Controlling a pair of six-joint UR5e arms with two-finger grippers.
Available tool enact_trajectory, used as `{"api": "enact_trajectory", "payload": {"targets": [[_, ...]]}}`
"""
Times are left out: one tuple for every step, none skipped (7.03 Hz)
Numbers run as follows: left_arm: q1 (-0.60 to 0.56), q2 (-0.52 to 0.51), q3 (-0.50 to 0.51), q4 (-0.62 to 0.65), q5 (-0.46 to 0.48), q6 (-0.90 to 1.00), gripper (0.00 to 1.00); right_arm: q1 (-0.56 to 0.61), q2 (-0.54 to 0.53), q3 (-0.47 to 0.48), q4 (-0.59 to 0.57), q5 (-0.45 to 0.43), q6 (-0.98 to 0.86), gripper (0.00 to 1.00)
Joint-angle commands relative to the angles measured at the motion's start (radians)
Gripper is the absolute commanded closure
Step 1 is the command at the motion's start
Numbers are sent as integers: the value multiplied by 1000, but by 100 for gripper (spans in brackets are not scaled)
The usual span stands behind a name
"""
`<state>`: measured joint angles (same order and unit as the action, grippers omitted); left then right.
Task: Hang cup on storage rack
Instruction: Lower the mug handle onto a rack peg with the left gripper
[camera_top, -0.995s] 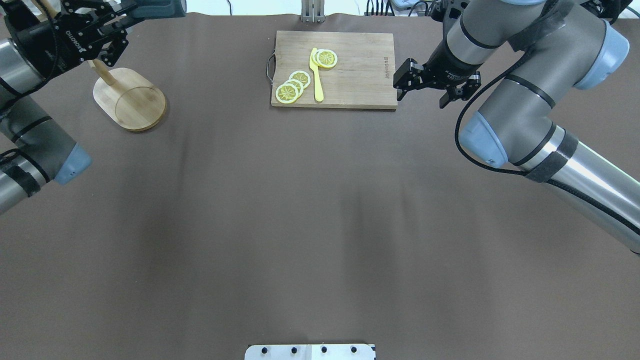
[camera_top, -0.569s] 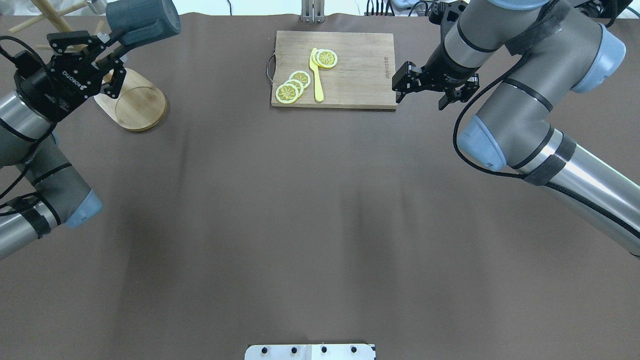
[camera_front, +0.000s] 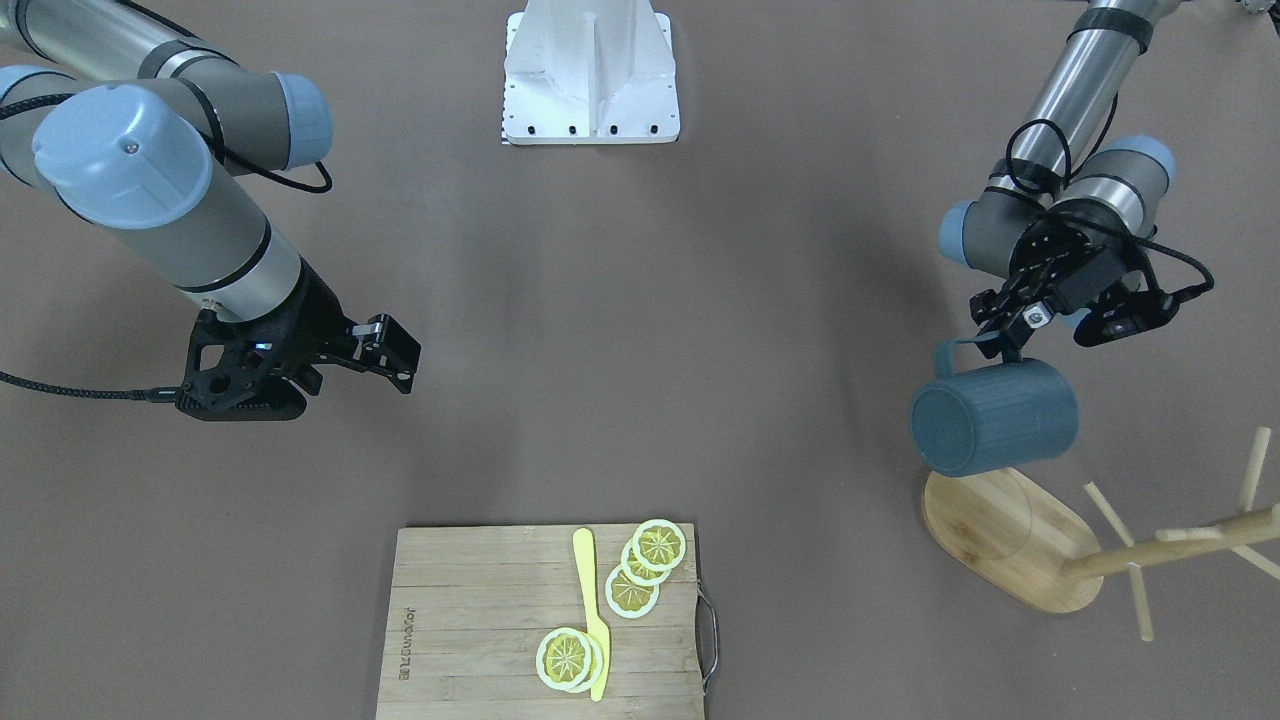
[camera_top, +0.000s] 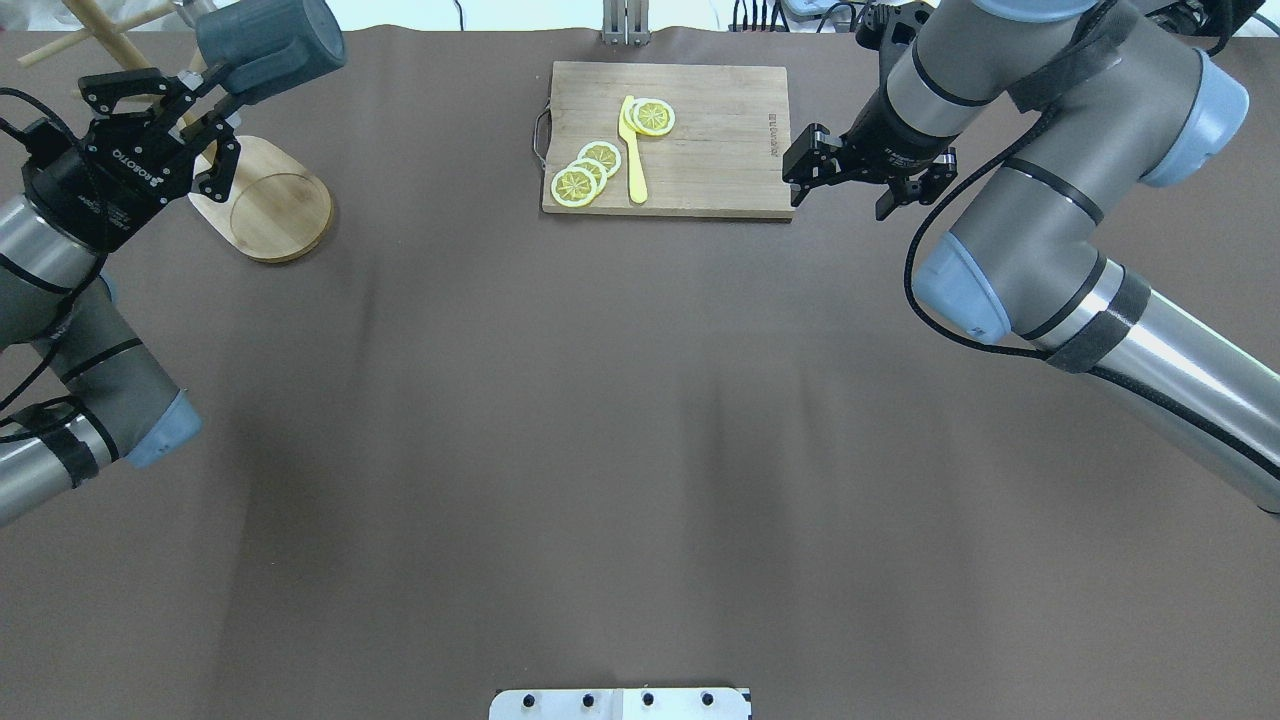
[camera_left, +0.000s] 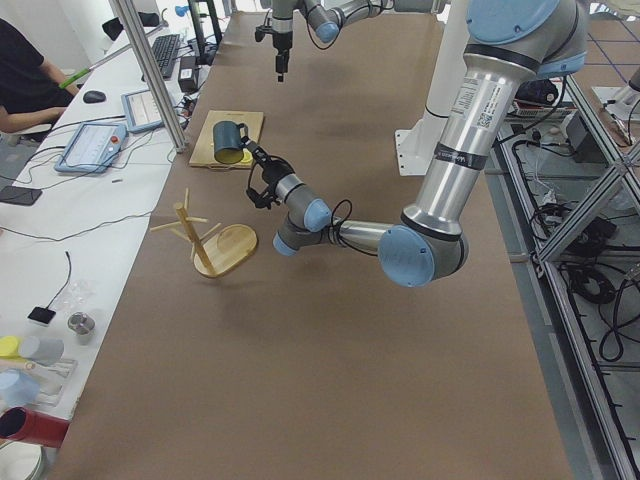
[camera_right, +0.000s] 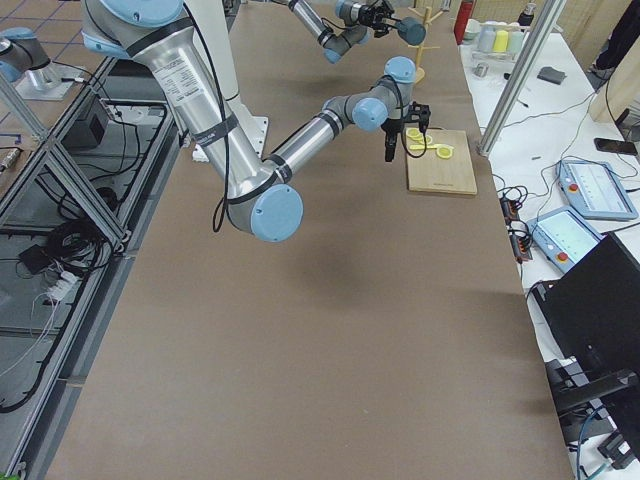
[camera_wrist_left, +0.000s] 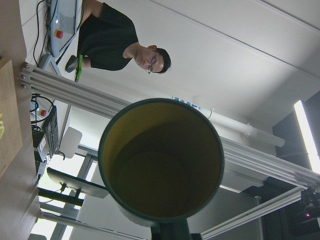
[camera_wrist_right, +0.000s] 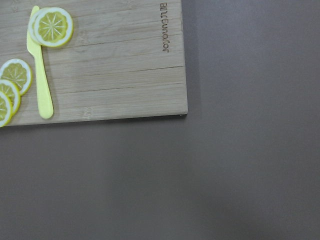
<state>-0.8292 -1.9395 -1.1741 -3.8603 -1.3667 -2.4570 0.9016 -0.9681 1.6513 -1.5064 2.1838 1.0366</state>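
My left pincer (camera_front: 1000, 335) clamps the cup (camera_front: 995, 415) by its handle — cup lying level, raised near the storage rack (camera_front: 1010, 550), mouth toward its post.

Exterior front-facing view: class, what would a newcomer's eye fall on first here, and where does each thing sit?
The dark teal cup stands out: it lies on its side in the air, gripped at its handle by the left pincer, close by the bamboo storage rack at the view's right. Next come the bright lemon slices and the yellow knife on the cutting board at the bottom middle.
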Motion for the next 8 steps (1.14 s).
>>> {"api": "enact_trajectory", "payload": {"targets": [[-43, -9, 51, 8, 1, -8, 100, -15, 0, 1, 0, -19, 0, 0], [-63, -24, 83, 21, 1, -8, 100, -32, 2, -1, 2, -41, -1, 0], [-71, -36, 106, 25, 1, -8, 100, -33, 2, -1, 0, -41, -1, 0], [-86, -51, 114, 65, 1, -8, 100, -33, 2, 2, 0, -39, 0, 0], [-93, -58, 120, 90, 1, -8, 100, -35, 0, 7, 0, -39, 0, 0], [-96, -59, 134, 90, 0, -10, 100, -35, 0, 7, 0, -39, 0, 0], [-99, -59, 145, 90, 1, -40, 100, -35, 0, 5, 0, -39, -1, 0], [-117, -59, 163, 90, 0, -72, 100, -35, 0, 7, 0, -39, 0, 0]]}}
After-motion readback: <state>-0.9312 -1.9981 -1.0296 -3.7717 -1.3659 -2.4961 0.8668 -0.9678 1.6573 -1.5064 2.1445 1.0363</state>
